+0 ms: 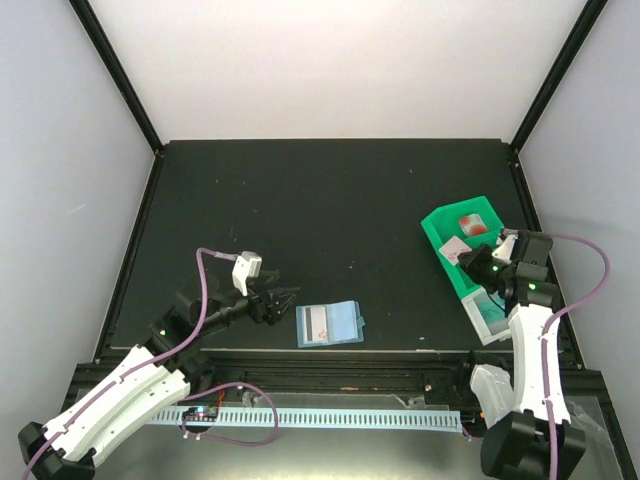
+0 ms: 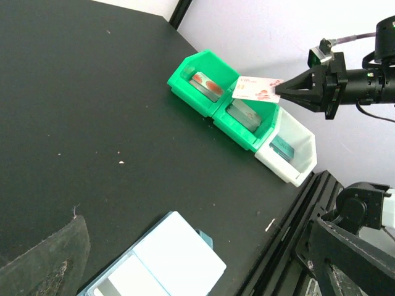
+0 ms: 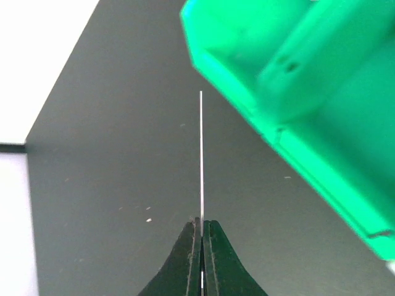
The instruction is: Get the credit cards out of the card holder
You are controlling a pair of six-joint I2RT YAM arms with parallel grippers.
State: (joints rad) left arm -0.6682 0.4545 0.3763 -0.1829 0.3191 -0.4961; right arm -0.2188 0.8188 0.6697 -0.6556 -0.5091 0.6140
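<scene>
The light-blue card holder [image 1: 330,323] lies open and flat near the table's front edge; it also shows in the left wrist view [image 2: 162,262]. A pale card with a dark stripe [image 1: 315,322] sits in its left panel, and a teal edge [image 2: 207,240] sticks out at its right side. My left gripper [image 1: 281,303] is open and empty, just left of the holder. My right gripper [image 1: 472,262] is shut on a white card with a red blotch [image 2: 256,89], held over the green tray [image 1: 437,226]. In the right wrist view that card [image 3: 200,154] shows edge-on between the shut fingers.
The green tray has two green bins and a white bin [image 1: 478,322] at the table's right edge. A red-blotched card [image 1: 472,224] lies in the far bin, a grey card [image 2: 244,114] in the middle one, and a teal card [image 2: 285,147] in the white one.
</scene>
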